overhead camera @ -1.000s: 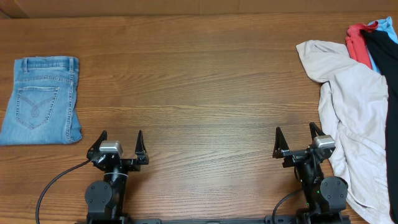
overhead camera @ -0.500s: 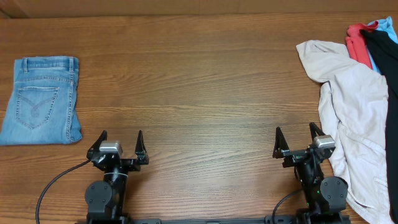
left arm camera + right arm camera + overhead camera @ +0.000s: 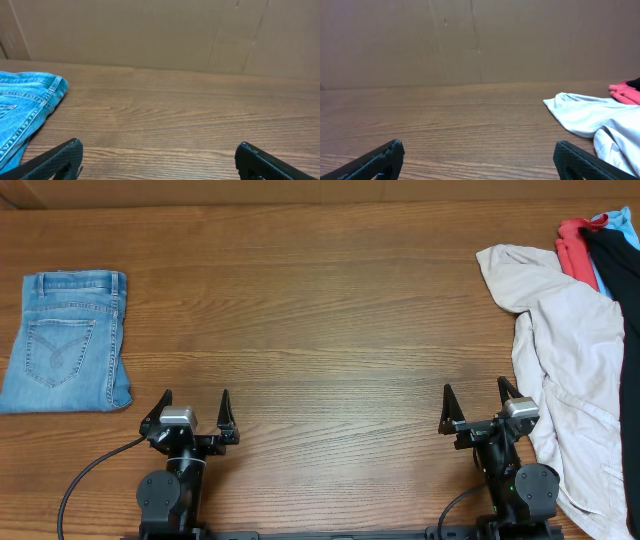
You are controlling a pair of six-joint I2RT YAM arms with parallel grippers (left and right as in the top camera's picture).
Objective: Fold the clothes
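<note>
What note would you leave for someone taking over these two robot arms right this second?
Left gripper: open, empty, parked at the near table edge.
Right gripper: open, empty, parked beside the beige garment.
Jeans: at the far left, lying flat in a compact fold, back pocket up.
Done: the jeans look folded.
Left: probably nothing for the jeans; the beige, red and black clothes lie unfolded at the right.
</note>
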